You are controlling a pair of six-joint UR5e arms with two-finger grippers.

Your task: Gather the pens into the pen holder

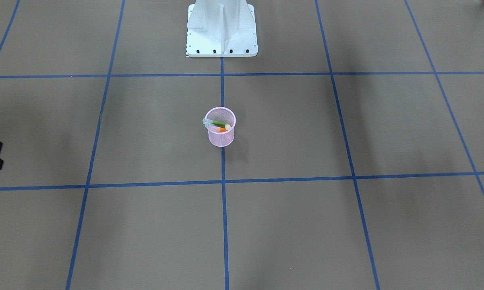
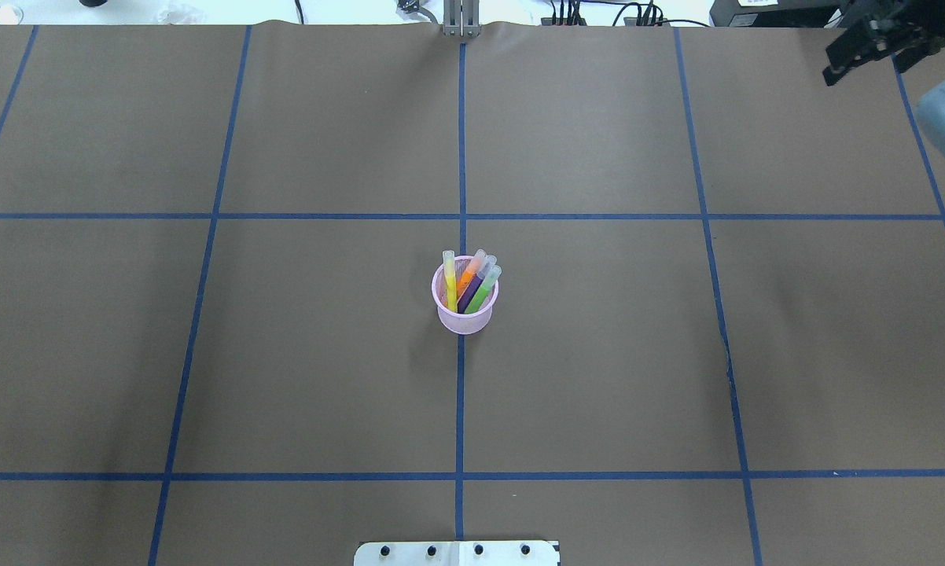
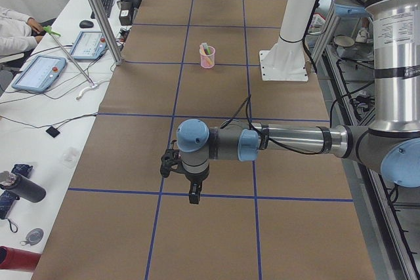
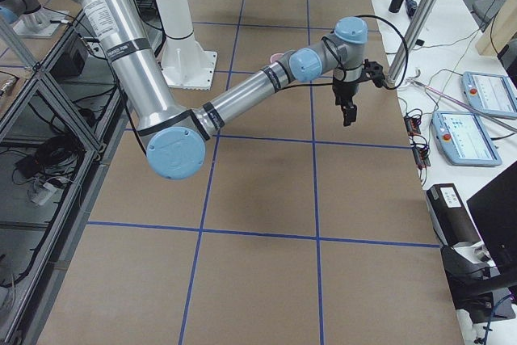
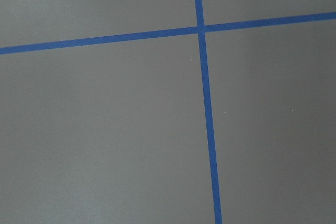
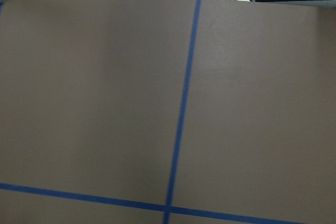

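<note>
**Pens in cup, both arms drawn off to the table ends**

The small round pink wire-mesh pen holder (image 2: 465,314) stands upright in the middle of the brown paper-covered table (image 2: 284,354). It sits right on the centre blue tape line (image 2: 460,409), between two cross lines and out in front of the white robot base plate (image 1: 222,38).

Four slim pens stand in it, pale capped ends up and poking over the rim, all tilted away from the robot. The yellow pen (image 2: 450,281) leans at the robot's left side of the cup. The orange pen (image 2: 469,273), purple pen (image 2: 472,291) and green pen (image 2: 484,288) lie side by side towards its right side. No pen lies on the paper.

The right gripper (image 4: 348,113) hangs fingers-down above the table's far edge at the robot's right end, well apart from the cup. I cannot tell how wide its jaws stand.

The left gripper (image 3: 194,195) hangs over the paper at the robot's left end, also well apart from the cup. It shows only from the side, so I cannot tell its opening.

The left wrist camera shows only brown paper and blue tape.
</note>
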